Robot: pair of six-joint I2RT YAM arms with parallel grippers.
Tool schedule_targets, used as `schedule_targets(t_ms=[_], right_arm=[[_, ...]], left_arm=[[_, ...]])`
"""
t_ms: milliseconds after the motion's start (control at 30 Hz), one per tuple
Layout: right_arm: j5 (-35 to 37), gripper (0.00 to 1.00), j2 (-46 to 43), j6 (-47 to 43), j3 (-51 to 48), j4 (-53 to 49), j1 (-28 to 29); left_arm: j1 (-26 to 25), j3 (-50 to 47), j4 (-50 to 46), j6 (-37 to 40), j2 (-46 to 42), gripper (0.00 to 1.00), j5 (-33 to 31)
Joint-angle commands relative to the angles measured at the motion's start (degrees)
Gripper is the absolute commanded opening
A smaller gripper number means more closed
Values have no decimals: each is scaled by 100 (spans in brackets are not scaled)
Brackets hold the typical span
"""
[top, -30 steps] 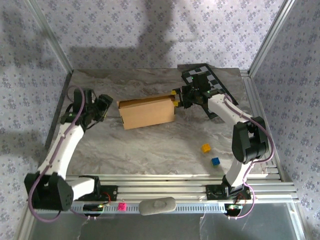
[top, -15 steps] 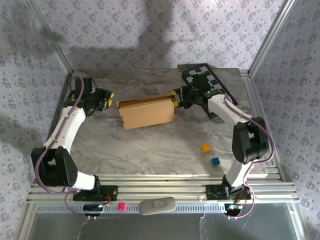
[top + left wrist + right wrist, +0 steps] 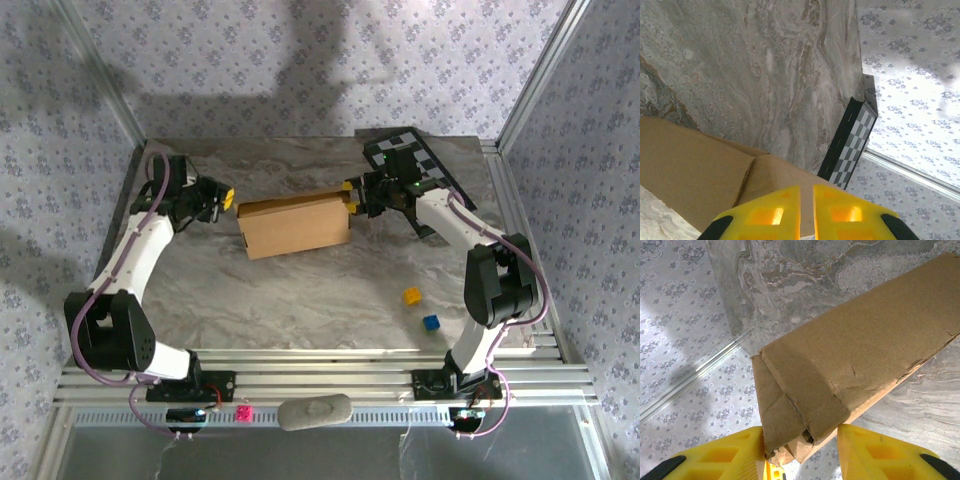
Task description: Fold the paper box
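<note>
Since a second ago the left claw (image 3: 226, 196) has swung in just beside the box (image 3: 295, 226), jaws drawn nearly together, empty; the right claw (image 3: 351, 197) still clamps its other end.

There goes the left arm: its base end has swung round at the near rail, and the left gripper (image 3: 228, 196) has slid up and to the right across the marble, so it now sits just beside the left end of the paper box (image 3: 295, 225). On the way in its yellow fingers (image 3: 775, 212) drew together from a wide spread, and now only a thin slit shows between them.
</note>
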Motion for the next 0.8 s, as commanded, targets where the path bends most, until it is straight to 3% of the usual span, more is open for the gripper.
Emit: schedule_targets(t_ms=[0, 300, 767], right_arm=[[148, 42, 25, -15, -149, -429, 4], [143, 42, 18, -15, -158, -449, 9], [148, 41, -29, -67, -197, -551, 9]], left_arm=[[-39, -166, 164, -147, -76, 13, 242], [-147, -437, -8, 47, -241, 5, 188], [-231, -222, -1195, 1344, -151, 0, -204]])
